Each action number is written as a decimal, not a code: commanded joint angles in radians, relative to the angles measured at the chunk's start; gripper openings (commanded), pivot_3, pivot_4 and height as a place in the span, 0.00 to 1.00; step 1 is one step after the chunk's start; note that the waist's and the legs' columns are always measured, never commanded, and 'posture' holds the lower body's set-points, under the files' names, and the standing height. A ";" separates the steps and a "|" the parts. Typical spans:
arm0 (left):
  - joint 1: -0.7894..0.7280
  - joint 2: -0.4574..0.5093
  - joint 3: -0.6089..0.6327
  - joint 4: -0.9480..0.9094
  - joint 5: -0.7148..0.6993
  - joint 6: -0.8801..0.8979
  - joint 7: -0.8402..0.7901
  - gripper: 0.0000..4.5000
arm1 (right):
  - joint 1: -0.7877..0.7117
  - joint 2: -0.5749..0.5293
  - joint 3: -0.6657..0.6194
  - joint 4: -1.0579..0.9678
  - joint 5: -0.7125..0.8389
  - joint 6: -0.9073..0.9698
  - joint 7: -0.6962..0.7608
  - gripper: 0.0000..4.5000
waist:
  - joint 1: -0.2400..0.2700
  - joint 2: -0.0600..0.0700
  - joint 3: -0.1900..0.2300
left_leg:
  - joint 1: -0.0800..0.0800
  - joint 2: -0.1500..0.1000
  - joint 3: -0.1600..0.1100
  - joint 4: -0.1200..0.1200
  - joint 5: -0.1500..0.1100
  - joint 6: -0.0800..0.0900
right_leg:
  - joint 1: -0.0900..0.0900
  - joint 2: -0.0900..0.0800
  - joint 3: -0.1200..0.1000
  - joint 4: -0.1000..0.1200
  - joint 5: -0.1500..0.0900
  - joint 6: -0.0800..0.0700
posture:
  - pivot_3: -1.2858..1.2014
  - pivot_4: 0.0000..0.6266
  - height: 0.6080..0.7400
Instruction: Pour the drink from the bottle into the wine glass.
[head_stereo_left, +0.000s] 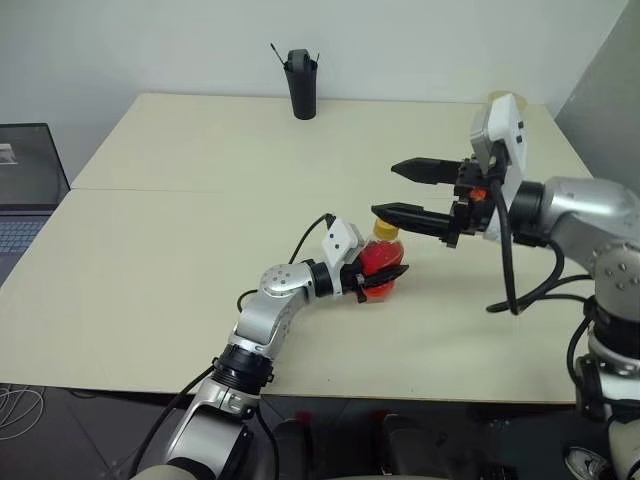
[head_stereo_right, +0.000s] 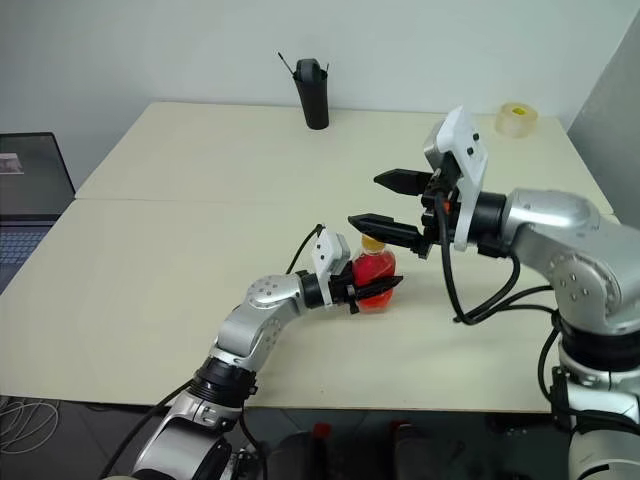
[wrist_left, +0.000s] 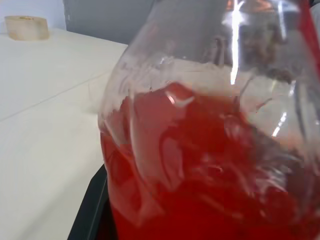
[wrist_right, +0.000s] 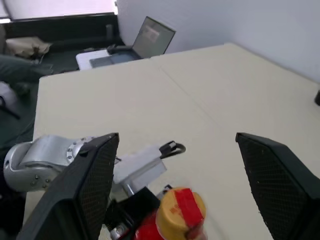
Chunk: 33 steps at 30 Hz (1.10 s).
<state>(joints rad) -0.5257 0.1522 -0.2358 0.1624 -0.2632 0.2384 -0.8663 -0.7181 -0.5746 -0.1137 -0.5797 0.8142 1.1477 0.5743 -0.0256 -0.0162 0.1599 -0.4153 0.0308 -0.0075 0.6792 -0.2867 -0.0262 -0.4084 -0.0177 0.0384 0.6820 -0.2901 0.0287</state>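
Note:
The bottle (head_stereo_left: 377, 259), small and clear with a yellow-and-red cap (wrist_right: 181, 209), stands upright on the table near the middle. The red drink (wrist_left: 200, 180) fills its lower body. My left gripper (head_stereo_left: 393, 279) is shut on the bottle's body, reaching in from the left. My right gripper (head_stereo_left: 383, 189) hovers level just above and to the right of the cap. It is open, and its black fingers (wrist_right: 95, 175) are spread wide with nothing between them. The wine glass is only faintly in view.
A tall black cup (head_stereo_left: 302, 85) stands at the far edge of the beige table (head_stereo_left: 160, 250). A roll of tape (head_stereo_right: 516, 118) lies at the back right corner. An open laptop (head_stereo_left: 25, 180) sits off the table's left side.

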 joint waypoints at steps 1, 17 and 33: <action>-0.023 -0.009 0.005 -0.022 -0.006 -0.035 -0.011 0.40 | 0.017 0.067 -0.054 -0.104 0.061 0.084 -0.170 0.89 | 0.000 0.000 0.000 | 0.000 0.000 0.000 0.000 0.000 0.000 | 0.000 0.000 0.000 0.000 0.000 0.000 | 0.52 0.24 1.00; -0.046 -0.007 0.009 0.006 0.001 -0.051 -0.020 0.40 | 0.068 0.145 0.053 -0.074 -0.024 0.078 -0.376 1.00 | -0.002 0.000 0.000 | 0.000 -0.002 -0.001 0.000 0.000 0.000 | 0.000 0.001 0.000 0.000 0.000 0.001 | 0.52 0.24 1.00; -0.032 0.002 0.012 -0.022 -0.001 -0.034 -0.002 0.40 | 0.121 0.113 -0.016 0.009 -0.098 0.007 -0.349 1.00 | -0.002 0.000 0.000 | 0.000 -0.002 0.000 0.000 0.000 0.000 | 0.000 0.001 0.000 0.000 0.000 0.001 | 0.52 0.24 1.00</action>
<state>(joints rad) -0.5505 0.1546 -0.2369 0.2006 -0.2513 0.2208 -0.8635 -0.6219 -0.4219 -0.0525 -0.5384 0.7125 1.1553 0.2193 -0.0271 -0.0161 0.1598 -0.4157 0.0291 -0.0080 0.6791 -0.2864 -0.0258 -0.4082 -0.0167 0.0379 0.6818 -0.2905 0.0294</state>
